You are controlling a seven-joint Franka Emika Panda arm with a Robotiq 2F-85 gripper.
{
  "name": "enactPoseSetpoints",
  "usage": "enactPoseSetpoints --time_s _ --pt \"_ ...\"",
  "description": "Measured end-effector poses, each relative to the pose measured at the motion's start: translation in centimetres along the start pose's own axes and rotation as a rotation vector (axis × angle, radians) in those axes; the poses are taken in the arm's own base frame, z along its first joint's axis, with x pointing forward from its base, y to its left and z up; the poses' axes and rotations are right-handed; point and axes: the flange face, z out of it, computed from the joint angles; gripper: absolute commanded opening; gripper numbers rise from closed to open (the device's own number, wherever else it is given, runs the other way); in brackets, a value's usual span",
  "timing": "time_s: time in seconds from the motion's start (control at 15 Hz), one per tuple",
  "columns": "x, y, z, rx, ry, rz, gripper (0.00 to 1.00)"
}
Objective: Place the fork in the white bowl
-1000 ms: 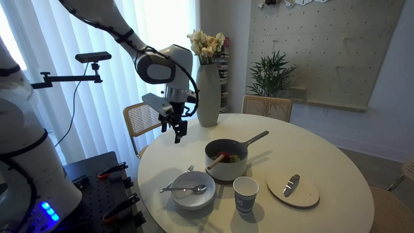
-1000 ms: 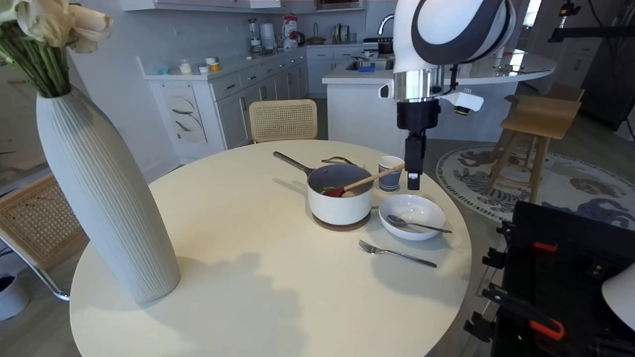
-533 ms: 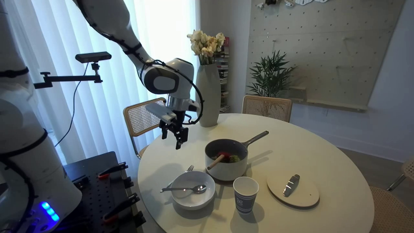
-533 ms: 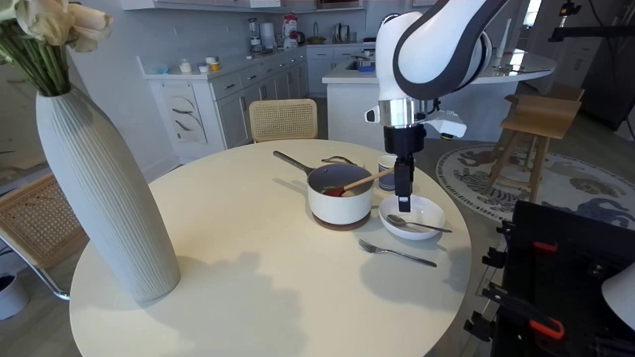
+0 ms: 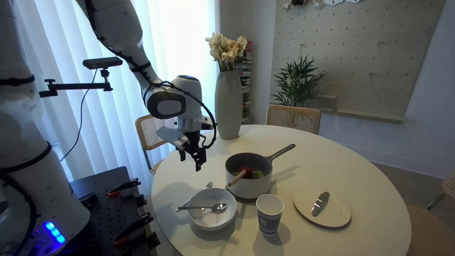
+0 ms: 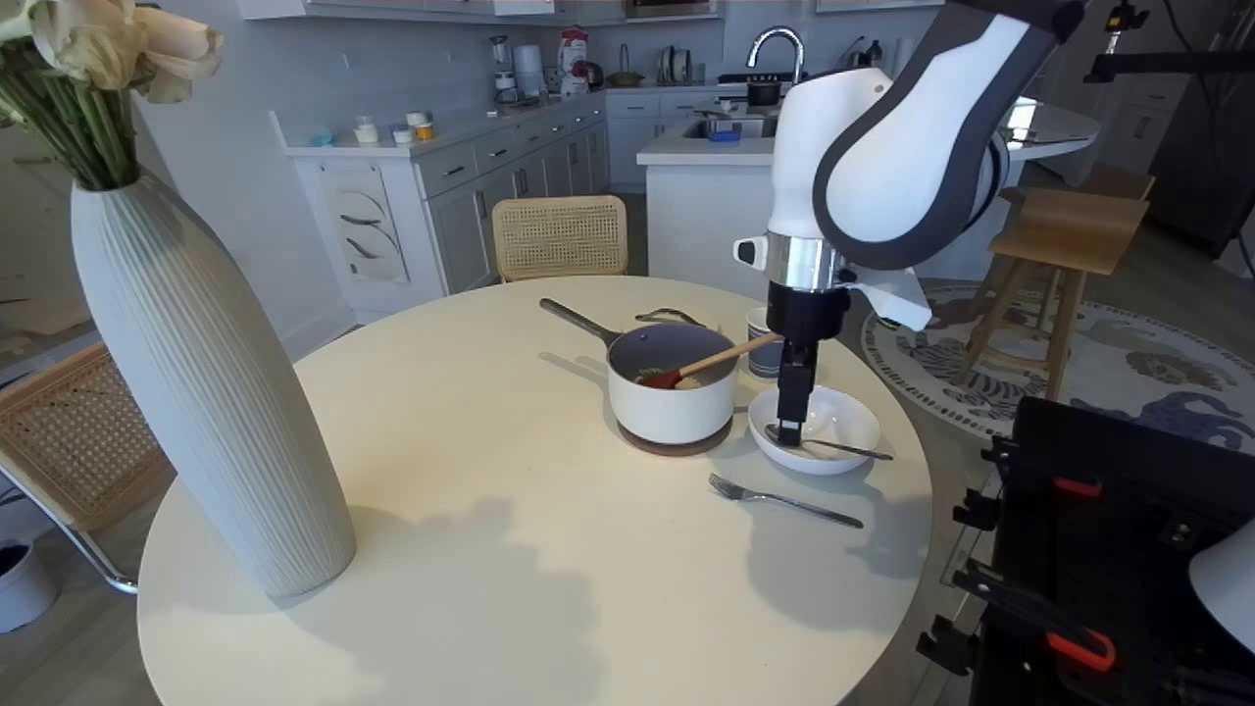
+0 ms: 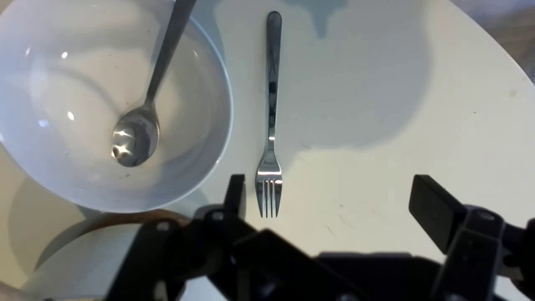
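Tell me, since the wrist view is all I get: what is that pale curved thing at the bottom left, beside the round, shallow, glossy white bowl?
Observer: The side of a round white saucepan. Both exterior views show its long dark handle, pointing away from the white bowl.
Operator: And is the robot's black two-fingered claw down beside the slim silver metal fork, or up in the air?
Observer: Up in the air. In an exterior view its fingertips hang clear of the pale round table.
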Motion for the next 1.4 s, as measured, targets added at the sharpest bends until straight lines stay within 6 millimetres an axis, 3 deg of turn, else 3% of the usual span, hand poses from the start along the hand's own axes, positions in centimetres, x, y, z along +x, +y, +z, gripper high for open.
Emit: enactPoseSetpoints --time_s 0.67,1.4 --pt "-0.8 -0.8 4.3 -0.008 0.026 -0.010 1.00" --pt "0.7 0.3 9.8 -0.029 0.004 -0.008 1.00"
